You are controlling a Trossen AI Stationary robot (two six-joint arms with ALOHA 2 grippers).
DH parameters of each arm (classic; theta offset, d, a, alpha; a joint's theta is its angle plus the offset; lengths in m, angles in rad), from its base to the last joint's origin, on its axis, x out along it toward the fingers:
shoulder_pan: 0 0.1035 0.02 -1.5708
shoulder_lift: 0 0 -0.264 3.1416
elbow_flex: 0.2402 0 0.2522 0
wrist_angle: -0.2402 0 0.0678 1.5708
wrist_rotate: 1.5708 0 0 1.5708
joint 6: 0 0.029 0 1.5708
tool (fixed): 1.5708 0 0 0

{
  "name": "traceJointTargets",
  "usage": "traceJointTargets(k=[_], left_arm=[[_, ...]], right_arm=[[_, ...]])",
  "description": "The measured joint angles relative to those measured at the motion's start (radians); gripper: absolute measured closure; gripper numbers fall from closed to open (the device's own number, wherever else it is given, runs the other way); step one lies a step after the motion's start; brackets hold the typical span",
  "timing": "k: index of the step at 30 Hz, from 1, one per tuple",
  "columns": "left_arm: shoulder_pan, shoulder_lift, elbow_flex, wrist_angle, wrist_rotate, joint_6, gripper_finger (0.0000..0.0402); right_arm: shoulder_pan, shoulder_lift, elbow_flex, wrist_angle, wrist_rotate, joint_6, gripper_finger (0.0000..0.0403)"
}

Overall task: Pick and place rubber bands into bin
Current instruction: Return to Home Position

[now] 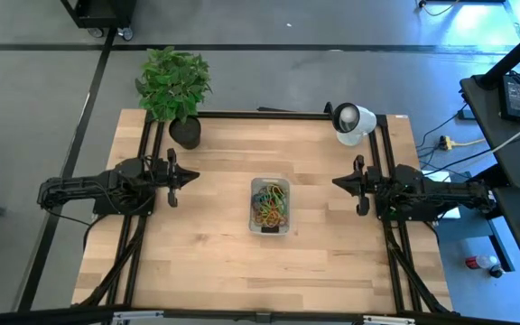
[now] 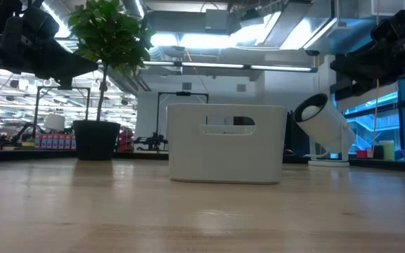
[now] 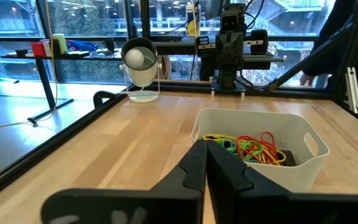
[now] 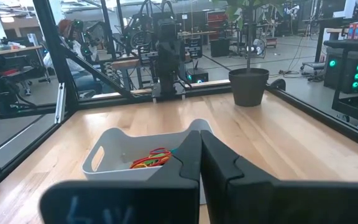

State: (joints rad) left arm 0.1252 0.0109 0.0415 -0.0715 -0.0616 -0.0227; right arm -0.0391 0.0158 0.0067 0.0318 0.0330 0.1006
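On table (image 1: 206, 262): bin (image 1: 253, 208) holds tangled rubber bands (image 1: 271, 204); both jaws pressed together, empty.

Pale wood, milky plastic, bright rubber.
The surface (image 1: 206, 181) is light planked wood, smooth with a soft satin sheen. The bin (image 2: 188, 154) is grey-white plastic, smooth-walled and matt. The rubber bands (image 3: 253, 149) in it look slick and faintly glossy. The left hand (image 3: 206, 149) and right hand (image 4: 201, 140) show dark, matt moulded faces. The lamp (image 1: 352, 122) has a smooth white shell, and the pot (image 1: 185, 133) is dull black.
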Motion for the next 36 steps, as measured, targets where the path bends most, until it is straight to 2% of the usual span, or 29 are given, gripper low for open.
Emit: traceJointTargets(k=[36], left_arm=[[0.0,0.0,0.0,0.0,0.0,0.0,0.0394]], right_arm=[[0.0,0.0,0.0,0.0,0.0,-0.001,0.0391]])
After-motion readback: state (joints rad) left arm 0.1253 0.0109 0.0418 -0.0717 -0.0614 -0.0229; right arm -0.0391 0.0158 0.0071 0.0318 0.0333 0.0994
